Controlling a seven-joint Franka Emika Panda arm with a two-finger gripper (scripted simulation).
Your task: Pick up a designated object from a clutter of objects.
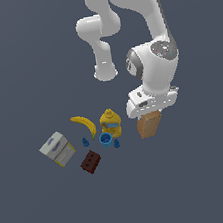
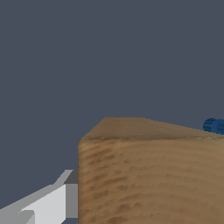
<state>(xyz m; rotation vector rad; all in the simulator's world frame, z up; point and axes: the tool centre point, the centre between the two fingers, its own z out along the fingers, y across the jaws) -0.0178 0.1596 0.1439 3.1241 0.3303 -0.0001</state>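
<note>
The designated object, a plain tan-brown box (image 1: 149, 125), sits tilted directly under the white hand at the exterior view's right of the clutter. My gripper (image 1: 149, 114) reaches down over its top, and its fingertips are hidden by the hand and the box. In the wrist view the tan box (image 2: 148, 175) fills the lower part. One grey-white finger (image 2: 61, 199) lies flush against its side, and the other finger is hidden. Whether the box is off the floor cannot be told.
The clutter lies to the exterior view's left of the box: a yellow banana (image 1: 83, 123), a yellow bottle (image 1: 110, 123), a blue cup (image 1: 106, 139), two small blue pieces (image 1: 116, 143), a dark brown brick (image 1: 90, 161) and a white-grey box (image 1: 57, 149). The arm's base (image 1: 106, 73) stands behind.
</note>
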